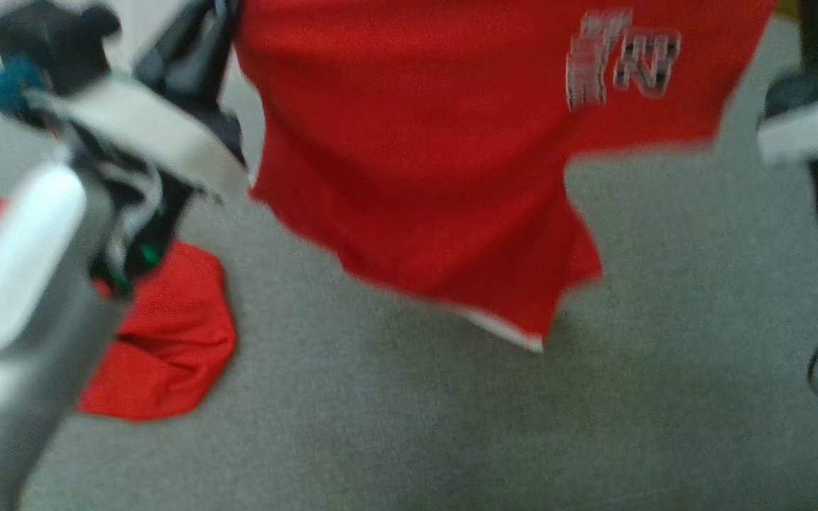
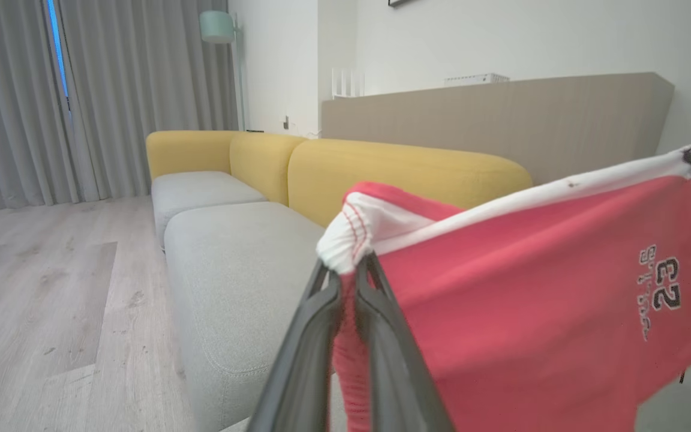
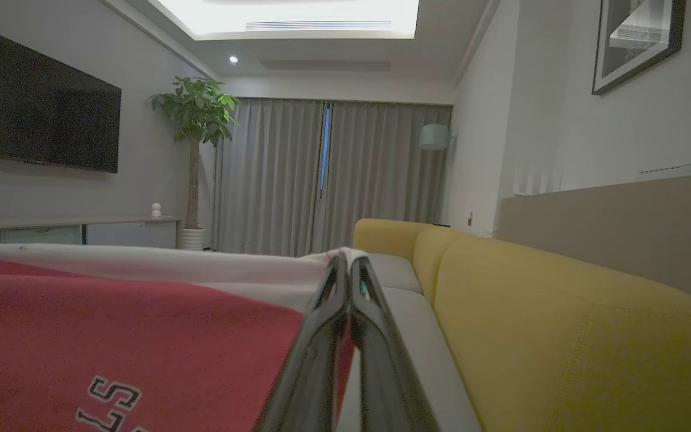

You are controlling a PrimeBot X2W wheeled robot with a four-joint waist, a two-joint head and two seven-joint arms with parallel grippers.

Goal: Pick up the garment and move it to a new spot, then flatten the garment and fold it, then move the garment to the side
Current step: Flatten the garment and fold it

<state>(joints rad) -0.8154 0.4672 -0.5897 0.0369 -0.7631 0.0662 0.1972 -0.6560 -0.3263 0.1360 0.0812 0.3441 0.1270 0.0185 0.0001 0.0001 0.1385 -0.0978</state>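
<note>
Dark fingers of the left gripper (image 2: 348, 269), in the left wrist view, are pinched together on one end of the white waistband (image 2: 501, 201) of the red garment (image 2: 531, 300). The right gripper (image 3: 348, 259), in the right wrist view, is clamped tight on the waistband's other end. The garment hangs stretched between the two grippers, in the air above the grey seat of the sofa (image 2: 405, 174). The head view adds a second red cloth (image 1: 167, 348), crumpled on the sofa seat. The right wrist view adds a potted plant (image 3: 192, 114) and a wall screen (image 3: 39, 108), both across the room to the left of the sofa. Both wrist views include a floor lamp (image 2: 216, 27) behind the sofa's far end. Count: two grippers, two red cloths, one sofa, one plant, one screen, one lamp.
</note>
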